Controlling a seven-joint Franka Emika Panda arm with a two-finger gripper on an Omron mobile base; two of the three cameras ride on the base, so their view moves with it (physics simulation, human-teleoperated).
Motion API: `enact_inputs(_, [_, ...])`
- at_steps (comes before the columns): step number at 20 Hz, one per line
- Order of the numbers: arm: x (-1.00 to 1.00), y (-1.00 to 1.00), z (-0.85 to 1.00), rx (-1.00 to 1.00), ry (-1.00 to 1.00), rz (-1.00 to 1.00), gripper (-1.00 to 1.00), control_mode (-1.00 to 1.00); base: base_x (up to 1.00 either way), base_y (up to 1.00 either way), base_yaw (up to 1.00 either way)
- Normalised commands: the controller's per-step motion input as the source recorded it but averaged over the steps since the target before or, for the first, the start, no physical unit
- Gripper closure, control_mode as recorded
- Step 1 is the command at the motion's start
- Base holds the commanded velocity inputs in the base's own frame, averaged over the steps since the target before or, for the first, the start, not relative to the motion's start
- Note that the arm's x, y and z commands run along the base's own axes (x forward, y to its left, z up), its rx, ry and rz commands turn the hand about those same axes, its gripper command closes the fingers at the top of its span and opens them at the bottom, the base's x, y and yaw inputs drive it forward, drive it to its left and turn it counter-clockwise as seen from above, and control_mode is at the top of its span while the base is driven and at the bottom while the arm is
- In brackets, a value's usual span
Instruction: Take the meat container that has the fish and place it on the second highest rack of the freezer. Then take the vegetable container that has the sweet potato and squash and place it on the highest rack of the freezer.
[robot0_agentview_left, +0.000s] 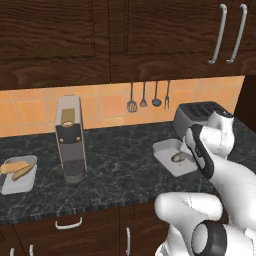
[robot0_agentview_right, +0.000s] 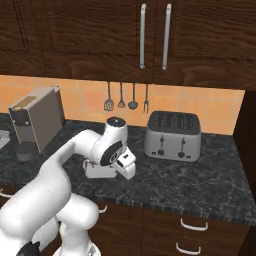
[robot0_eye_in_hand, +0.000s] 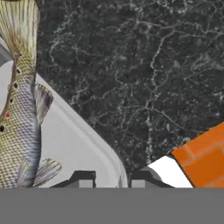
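The gripper (robot0_eye_in_hand: 113, 178), its 2 tips slightly parted and holding nothing, straddled the rim of the meat container (robot0_eye_in_hand: 74, 148) on the counter (robot0_eye_in_hand: 144, 65). The fish (robot0_eye_in_hand: 19, 113) lay inside. Such a thin edge grip risked tilting the tray.

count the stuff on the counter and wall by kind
trays: 2, the fish tray and the vegetable tray
appliances: 2, coffee machine and toaster
hanging utensils: 4
total: 8
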Motion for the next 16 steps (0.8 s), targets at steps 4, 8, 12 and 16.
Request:
enact_inputs(4, [-0.69, 0.43, 0.97, 0.05, -0.32, -0.21, 1.0, -1.0, 0.0, 0.0, 0.0])
enact_inputs(8, [-0.57, 0.46, 0.83, 0.08, -0.17, -0.29, 1.0, -1.0, 0.0, 0.0, 0.0])
enact_inputs(12, [-0.68, 0.24, 0.39, 0.03, -0.05, -0.09, 1.0, -1.0, 0.0, 0.0, 0.0])
enact_inputs(16, [-0.34, 0.05, 0.0, 0.0, -0.07, 0.0, 1.0, 1.0, -0.5, 0.06, -0.01])
